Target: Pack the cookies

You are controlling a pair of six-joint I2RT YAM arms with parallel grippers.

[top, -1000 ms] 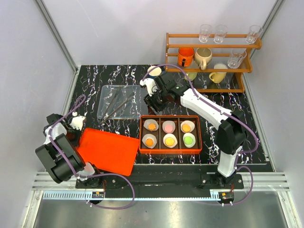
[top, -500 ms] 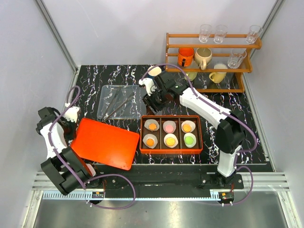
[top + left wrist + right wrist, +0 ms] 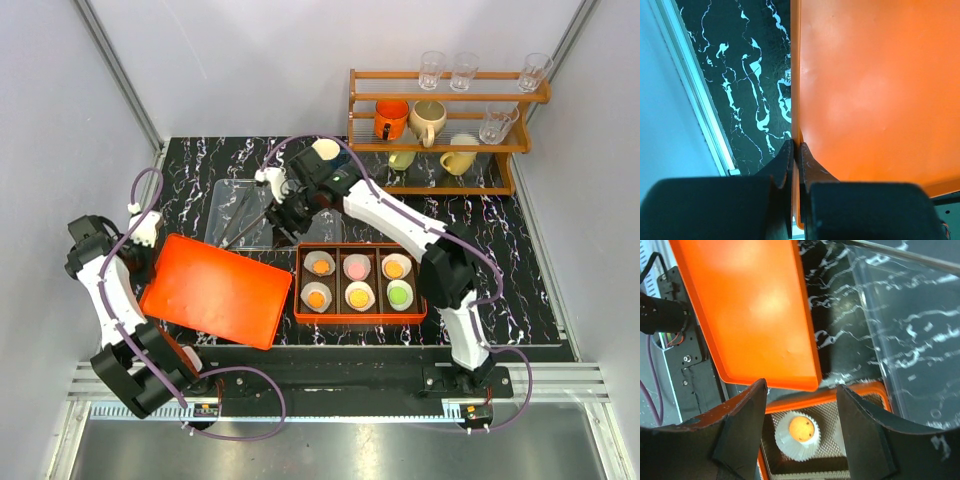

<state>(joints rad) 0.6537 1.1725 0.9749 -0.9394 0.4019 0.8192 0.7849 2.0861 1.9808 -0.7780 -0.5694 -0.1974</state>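
Note:
An orange box (image 3: 358, 246) holds the cookies (image 3: 357, 297) in white paper liners, one per compartment: orange ones, a pink one (image 3: 355, 267), a yellow one and a green one (image 3: 398, 295). My left gripper (image 3: 155, 262) is shut on the left edge of the flat orange lid (image 3: 215, 290), which lies left of the box. The left wrist view shows the fingers (image 3: 796, 150) pinching the lid's rim (image 3: 875, 90). My right gripper (image 3: 284, 218) hangs open above the box's far-left corner. Between its fingers (image 3: 801, 386) I see one orange cookie (image 3: 802, 428) and the lid's corner (image 3: 750, 315).
A clear plastic tray (image 3: 232, 190) with metal tongs (image 3: 245, 225) lies behind the lid and the box. A wooden rack (image 3: 445, 120) with mugs and glasses stands at the back right. A small blue cup with a cream inside (image 3: 325, 150) sits behind the right arm.
The left arm has swung up and out, shifting the lid slightly up and left, still gripped. The right gripper has moved left toward the clear tray and opened wider.

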